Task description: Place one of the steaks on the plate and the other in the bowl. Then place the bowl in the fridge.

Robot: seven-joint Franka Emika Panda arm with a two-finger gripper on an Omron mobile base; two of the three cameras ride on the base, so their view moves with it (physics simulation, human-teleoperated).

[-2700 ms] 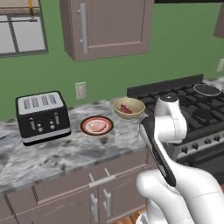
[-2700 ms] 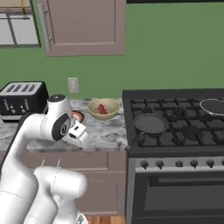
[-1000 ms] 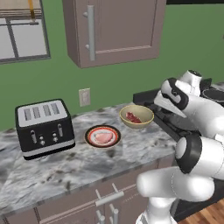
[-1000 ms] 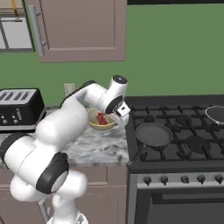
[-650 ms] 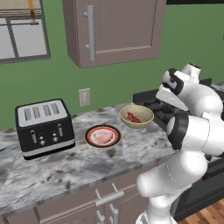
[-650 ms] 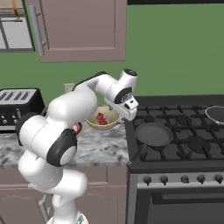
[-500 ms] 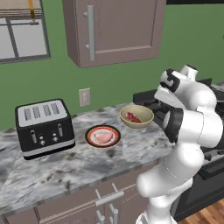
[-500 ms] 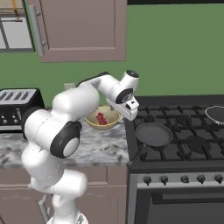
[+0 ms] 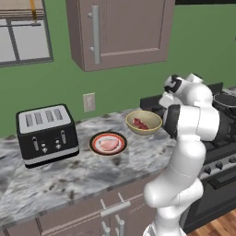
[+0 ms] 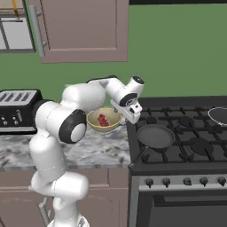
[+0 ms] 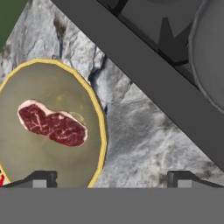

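Note:
The tan-yellow bowl [image 11: 97, 114] sits on the marble counter with the deep red, white-streaked steak [image 11: 52, 124] lying flat inside it. My gripper [image 11: 111, 179] hangs open just above the bowl's stove-side rim, one fingertip [image 11: 41, 179] over the bowl and the other over bare counter. In the right base view the gripper [image 10: 129, 118] points down between the bowl [image 10: 104, 120] and the stove. The red-rimmed plate [image 9: 95, 145] holds the pale pink steak [image 9: 108, 144], left of the bowl [image 9: 144, 122]. The fridge is out of view.
A black toaster [image 9: 46, 133] stands at the counter's left. The black stove [image 10: 186, 137] begins right beside the bowl, with a frying pan [image 10: 155, 135] on its front burner and another pan [image 10: 218, 114] at the back right. A wall cabinet [image 9: 122, 32] hangs above.
The arm has folded round and the hand has shifted a long way back and toward the stove, and lower beside the bowl. The jaws stayed open; bowl, plate and steaks have not moved.

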